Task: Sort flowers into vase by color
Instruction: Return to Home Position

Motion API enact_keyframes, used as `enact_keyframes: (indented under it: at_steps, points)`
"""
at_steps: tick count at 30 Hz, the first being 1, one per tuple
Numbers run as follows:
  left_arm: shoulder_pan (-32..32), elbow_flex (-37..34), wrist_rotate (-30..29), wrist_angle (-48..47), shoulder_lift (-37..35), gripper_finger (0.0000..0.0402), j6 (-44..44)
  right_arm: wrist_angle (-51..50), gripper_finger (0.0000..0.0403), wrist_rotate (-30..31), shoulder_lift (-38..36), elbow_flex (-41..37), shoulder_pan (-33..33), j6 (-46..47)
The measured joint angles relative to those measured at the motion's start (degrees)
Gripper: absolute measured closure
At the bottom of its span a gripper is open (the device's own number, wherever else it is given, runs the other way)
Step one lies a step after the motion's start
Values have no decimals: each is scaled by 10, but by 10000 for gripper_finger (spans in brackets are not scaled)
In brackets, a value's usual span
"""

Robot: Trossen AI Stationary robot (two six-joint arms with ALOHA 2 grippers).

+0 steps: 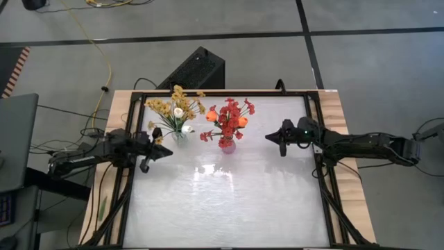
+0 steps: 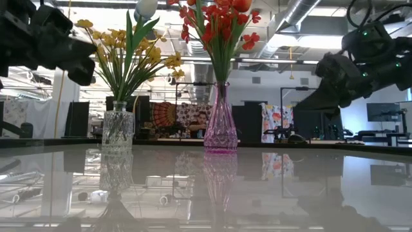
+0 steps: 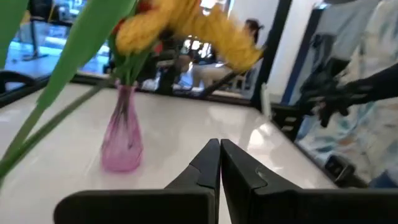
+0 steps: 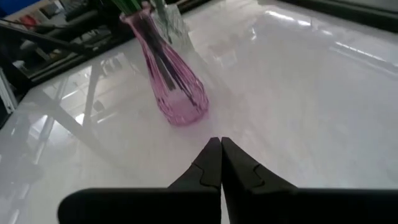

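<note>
Left gripper [image 1: 167, 151] crowds yellow flowers [image 1: 164, 108], perhaps touching.

A black case [image 1: 196, 69] sits on the floor [image 1: 347, 62] behind the table [image 1: 229, 201].

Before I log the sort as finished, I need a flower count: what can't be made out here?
- Low view: the red flowers and white tulip are cut off by the top edge.
- Left wrist view: blurred yellow flowers near the lens hide the blooms above the pink vase.
- Right wrist view: the top edge cuts off all blooms.
- High view: each bunch is too small to count by stem.
</note>
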Motion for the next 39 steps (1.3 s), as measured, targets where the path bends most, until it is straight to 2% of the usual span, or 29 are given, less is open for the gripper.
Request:
enact_keyframes:
  at_steps: [6, 12, 14, 20, 25, 30, 33, 39]
  points:
    - [0, 5, -58, -23, 11, 401, 46, 39, 381, 3, 0, 0, 0, -32]
    - [0, 6, -204, -44, 11, 402, 52, 38, 381, 8, -1, 0, 0, -41]
    - [0, 6, -232, -47, 11, 402, 34, 35, 382, 10, -2, 0, 0, -41]
    - [0, 6, -228, -47, 11, 402, 33, 11, 383, 3, -65, 0, 0, -59]
    - [0, 6, -220, -47, 11, 402, 26, -94, 384, 3, -163, -17, 0, -69]
    - [0, 6, -230, -47, 11, 402, -10, -108, 384, 6, -251, -52, 0, -58]
    - [0, 6, -242, -47, 11, 402, -32, -173, 384, 3, -292, -52, 2, -65]
    - [0, 7, -249, -46, 11, 402, -1, -176, 377, 8, -315, -52, 8, -102]
